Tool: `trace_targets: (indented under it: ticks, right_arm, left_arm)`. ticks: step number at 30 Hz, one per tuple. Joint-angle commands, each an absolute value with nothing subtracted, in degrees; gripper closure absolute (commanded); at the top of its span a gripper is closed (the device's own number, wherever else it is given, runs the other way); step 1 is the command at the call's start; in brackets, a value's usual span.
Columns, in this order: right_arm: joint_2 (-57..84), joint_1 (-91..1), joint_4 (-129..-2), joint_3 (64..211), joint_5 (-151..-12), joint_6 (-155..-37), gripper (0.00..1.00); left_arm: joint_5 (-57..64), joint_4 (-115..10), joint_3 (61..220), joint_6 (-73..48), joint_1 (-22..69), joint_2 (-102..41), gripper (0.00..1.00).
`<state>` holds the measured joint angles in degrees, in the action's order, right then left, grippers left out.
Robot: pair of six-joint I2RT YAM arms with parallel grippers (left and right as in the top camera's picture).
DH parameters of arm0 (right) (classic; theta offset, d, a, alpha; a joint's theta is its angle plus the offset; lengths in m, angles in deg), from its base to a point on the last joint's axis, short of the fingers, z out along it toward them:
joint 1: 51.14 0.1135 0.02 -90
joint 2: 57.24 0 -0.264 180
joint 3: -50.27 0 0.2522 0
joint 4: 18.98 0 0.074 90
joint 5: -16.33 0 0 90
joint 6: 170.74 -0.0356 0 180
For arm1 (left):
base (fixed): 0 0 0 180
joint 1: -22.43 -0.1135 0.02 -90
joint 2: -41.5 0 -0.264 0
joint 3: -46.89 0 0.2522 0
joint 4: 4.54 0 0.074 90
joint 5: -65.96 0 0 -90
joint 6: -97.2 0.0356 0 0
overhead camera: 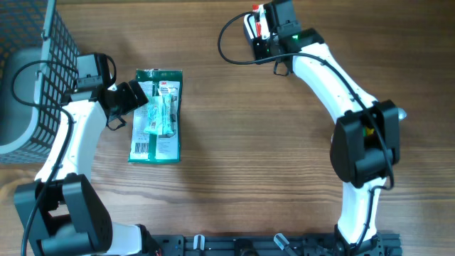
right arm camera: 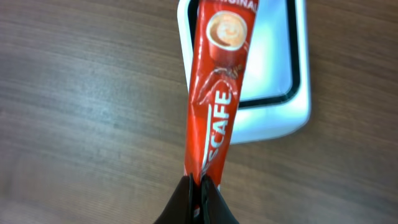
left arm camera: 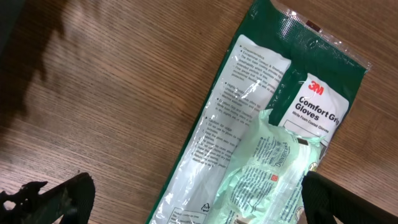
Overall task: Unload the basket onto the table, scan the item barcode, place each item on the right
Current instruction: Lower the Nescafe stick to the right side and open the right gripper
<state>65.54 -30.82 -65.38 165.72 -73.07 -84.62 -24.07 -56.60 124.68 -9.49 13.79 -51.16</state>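
right gripper point(right arm camera: 198, 188) pinched shut on the sachet point(right arm camera: 214, 93) by its end seam, stick jutting ahead over the scanner point(right arm camera: 280, 68): light, floppy, slick foil, so grip that flat seam.

A brown wooden table point(overhead camera: 234, 142) with fine grain fills every view. A grey wire basket point(overhead camera: 28, 71) sits at its far left, and a black rail point(overhead camera: 249, 245) runs along the near edge. The light is soft and even, casting faint shadows.
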Motion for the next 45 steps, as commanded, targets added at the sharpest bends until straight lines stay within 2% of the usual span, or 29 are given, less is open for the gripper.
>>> trace_targets:
  ticks: [1,26,32,38,42,45]
  right_arm:
    - [68.6,-30.8,-62.3,165.4,-71.8,-85.2,0.96]
    - [70.4,-30.9,-64.0,164.8,-68.6,-85.3,0.95]
    - [63.7,-30.9,-72.0,165.1,-68.7,-87.0,0.95]
    - [52.2,-31.0,-92.9,165.0,-70.1,-88.7,0.95]
    - [52.1,-31.0,-104.9,163.6,-70.0,-91.8,0.85]
    - [52.1,-31.0,-105.6,156.6,-67.5,-95.9,0.85]
  left_arm:
    - [-23.6,-56.4,125.2,-9.8,13.6,-50.3,0.0]
    - [-23.6,-56.4,125.2,-9.8,13.6,-50.3,0.0]
    - [-23.6,-56.4,125.2,-9.8,13.6,-50.3,0.0]
    - [-23.6,-56.4,125.2,-9.8,13.6,-50.3,0.0]
    - [-23.6,-56.4,125.2,-9.8,13.6,-50.3,0.0]
    - [-23.6,-56.4,125.2,-9.8,13.6,-50.3,0.0]
